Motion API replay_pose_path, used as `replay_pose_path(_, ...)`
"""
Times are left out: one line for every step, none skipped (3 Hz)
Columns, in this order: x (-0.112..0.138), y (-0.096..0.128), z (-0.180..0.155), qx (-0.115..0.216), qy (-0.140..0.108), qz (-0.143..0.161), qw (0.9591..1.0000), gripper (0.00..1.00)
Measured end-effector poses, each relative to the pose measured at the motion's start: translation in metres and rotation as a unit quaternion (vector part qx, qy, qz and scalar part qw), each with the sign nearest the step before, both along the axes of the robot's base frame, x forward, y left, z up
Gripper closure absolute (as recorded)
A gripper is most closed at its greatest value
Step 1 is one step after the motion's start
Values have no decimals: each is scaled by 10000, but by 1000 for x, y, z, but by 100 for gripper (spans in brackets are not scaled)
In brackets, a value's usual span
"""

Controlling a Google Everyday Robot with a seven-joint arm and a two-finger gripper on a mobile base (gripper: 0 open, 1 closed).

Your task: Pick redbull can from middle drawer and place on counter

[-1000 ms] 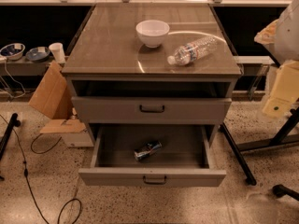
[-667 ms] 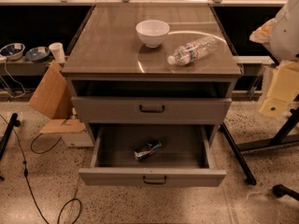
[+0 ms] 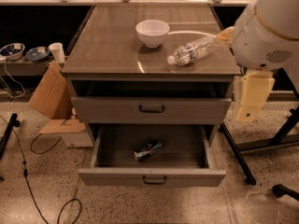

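The redbull can (image 3: pixel 147 150) lies on its side in the middle of the open drawer (image 3: pixel 112 176), which is pulled out at the bottom of the grey cabinet. The glossy brown-grey counter (image 3: pixel 107 45) is the cabinet's top. My white arm housing (image 3: pixel 268 31) and the cream gripper (image 3: pixel 252 94) hanging from it are in view, at the right, beside the counter's right edge and well above the drawer.
A white bowl (image 3: pixel 152 32) and a clear water bottle (image 3: pixel 194 50) lying on its side sit on the counter. A shut drawer (image 3: pixel 117 110) is above the open one. Cardboard (image 3: pixel 49 97) leans at the left. Black stand legs (image 3: pixel 236 153) are on the floor at the right.
My arm has moved left into the view and now covers the counter's right edge. The can, drawer, bowl and bottle have not moved.
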State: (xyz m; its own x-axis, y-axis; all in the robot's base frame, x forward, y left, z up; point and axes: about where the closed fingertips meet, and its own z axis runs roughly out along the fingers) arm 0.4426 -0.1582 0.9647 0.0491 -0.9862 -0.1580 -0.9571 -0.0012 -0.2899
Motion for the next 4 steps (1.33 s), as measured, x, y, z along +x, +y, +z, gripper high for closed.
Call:
replay_pose_path(4,27,-18,-294,5,783,9965,0)
replay_pose_path(10,61,-45,-710,31,1642,9839,0)
replay_pose_path(15,88,-77,-1095,65,2416,9642,0)
replay_pose_path(22,113,-122,-1668,-87,3150,9343,0)
